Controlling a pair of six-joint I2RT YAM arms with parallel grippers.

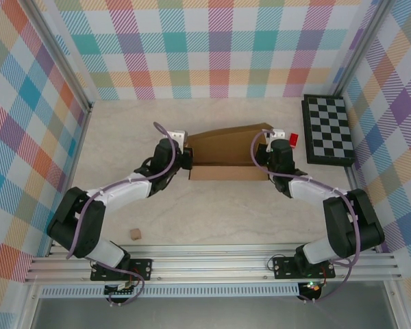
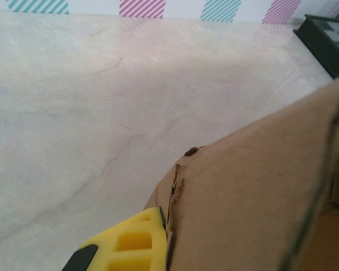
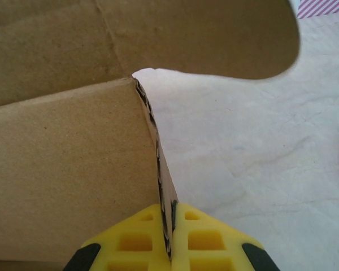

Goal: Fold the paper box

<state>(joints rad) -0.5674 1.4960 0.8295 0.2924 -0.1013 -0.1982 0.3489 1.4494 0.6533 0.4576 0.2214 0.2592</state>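
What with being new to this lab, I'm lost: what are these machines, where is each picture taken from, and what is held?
These are two robot arms bolted at the near edge of a table. The wide picture looks down from above and behind them; the other two come from a camera on each wrist. On the table lie a partly folded cardboard box, a checkerboard and a tan cube. The left claw and the right claw are each shut on one end of the box.
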